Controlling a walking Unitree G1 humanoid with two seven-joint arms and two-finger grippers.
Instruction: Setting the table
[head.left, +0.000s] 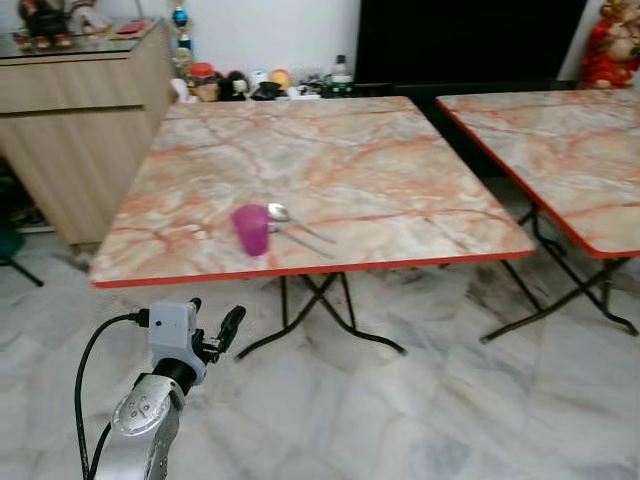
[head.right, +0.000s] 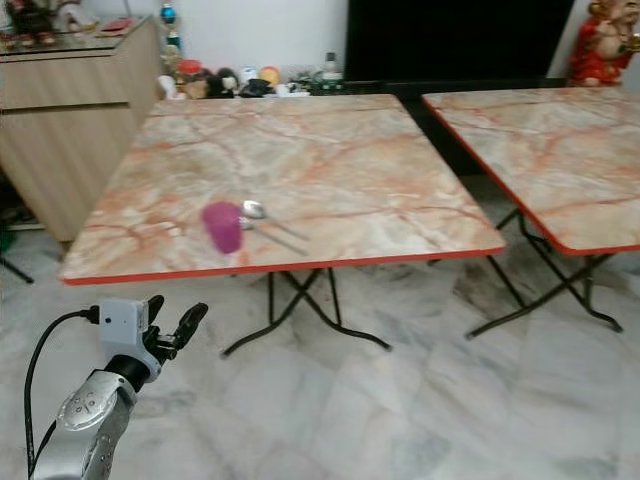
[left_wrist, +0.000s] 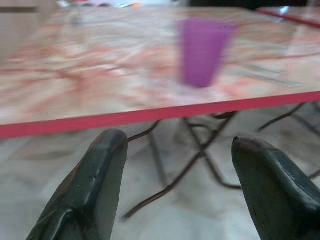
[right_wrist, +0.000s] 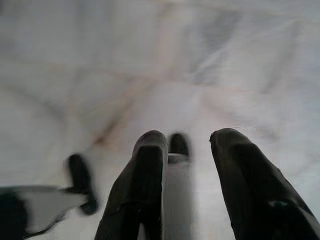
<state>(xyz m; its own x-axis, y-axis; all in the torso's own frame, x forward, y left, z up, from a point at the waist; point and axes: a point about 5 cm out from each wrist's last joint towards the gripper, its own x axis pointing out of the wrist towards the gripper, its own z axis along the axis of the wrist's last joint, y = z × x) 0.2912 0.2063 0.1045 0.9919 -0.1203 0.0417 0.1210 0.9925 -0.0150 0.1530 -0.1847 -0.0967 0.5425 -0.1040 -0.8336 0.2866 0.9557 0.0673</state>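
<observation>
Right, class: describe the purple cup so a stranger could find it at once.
Find the nearer marble-patterned table with the red edge. Near its front edge stands the purple cup, upright, with a metal spoon lying just beside it. It is the only coloured item on that tabletop.

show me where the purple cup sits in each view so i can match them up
Left eye view: purple cup near the table's front edge, left of centre, spoon beside it.
Right eye view: same spot, blurred.
Left wrist view: upper middle, beyond the open left gripper.
Right wrist view: floor, no cup.
Shared landmark: the table's red edge.
</observation>
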